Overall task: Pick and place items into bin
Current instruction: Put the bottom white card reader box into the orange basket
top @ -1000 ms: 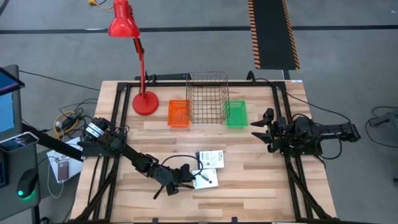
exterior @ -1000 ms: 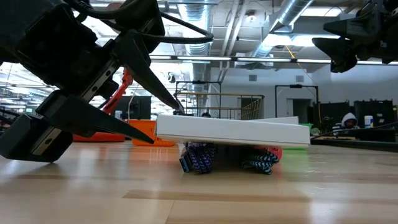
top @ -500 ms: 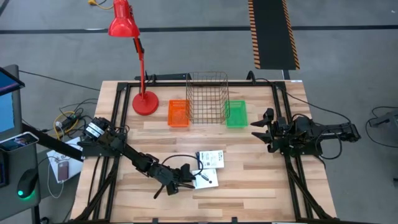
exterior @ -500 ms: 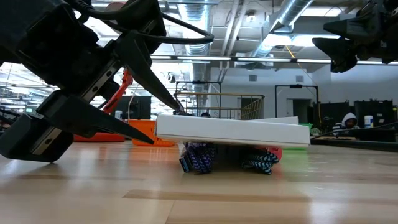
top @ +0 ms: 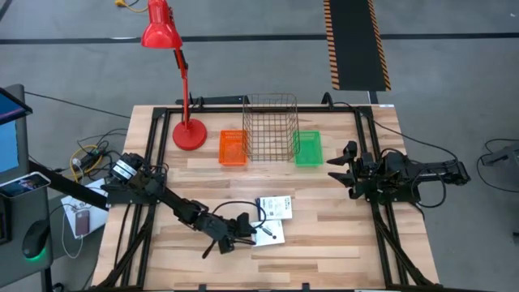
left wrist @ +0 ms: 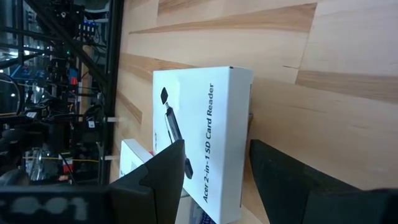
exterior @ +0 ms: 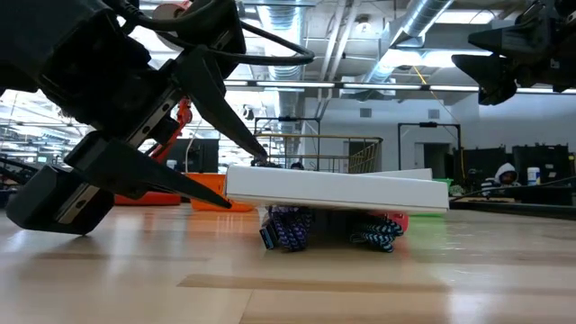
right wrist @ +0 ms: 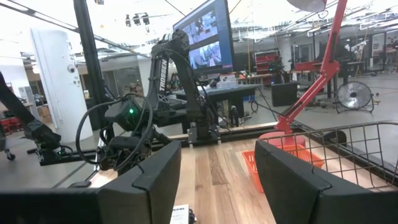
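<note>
High view: even, bright overhead light, no hard shadows; wooden table (top: 324, 235) is evenly lit with faint soft shade under the arms. Red lamp (top: 160, 32) at 11 o'clock adds no visible pool of light. Slight softness overall, mild bending toward the edges.

Low view: strongly backlit. Ceiling lights (exterior: 396, 58) at 12–1 o'clock blow out, near arm reads as a dark silhouette. White box (exterior: 337, 189) is bright on its front face, with dark shadow beneath it. Foreground tabletop is blurred, with soft sheen.

Left wrist view: bright, box face sharp, fingers out of focus.

Right wrist view: windows and ceiling overexposed at 10–12 o'clock, background slightly hazy, near fingers blurred.
</note>
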Motion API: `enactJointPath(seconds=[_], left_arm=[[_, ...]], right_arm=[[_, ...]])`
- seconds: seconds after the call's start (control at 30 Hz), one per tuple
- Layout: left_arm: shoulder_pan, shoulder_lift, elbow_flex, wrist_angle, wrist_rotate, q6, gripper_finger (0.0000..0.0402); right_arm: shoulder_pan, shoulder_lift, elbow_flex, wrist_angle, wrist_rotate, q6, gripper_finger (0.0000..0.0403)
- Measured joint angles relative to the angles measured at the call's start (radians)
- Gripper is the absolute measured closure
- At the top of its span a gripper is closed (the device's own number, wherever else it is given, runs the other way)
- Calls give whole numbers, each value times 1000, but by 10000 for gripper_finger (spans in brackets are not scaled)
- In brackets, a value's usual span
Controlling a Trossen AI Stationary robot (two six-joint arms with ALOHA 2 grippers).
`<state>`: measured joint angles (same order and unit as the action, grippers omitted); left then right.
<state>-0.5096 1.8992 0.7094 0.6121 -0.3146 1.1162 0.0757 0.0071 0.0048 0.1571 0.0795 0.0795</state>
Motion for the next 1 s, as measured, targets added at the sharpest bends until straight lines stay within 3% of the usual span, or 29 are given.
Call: enactJointPath(seconds=[1.0], left_arm=[[17,0,1,-3,58,-4,232]], right_arm=[[0,0,0,0,0,0,204]])
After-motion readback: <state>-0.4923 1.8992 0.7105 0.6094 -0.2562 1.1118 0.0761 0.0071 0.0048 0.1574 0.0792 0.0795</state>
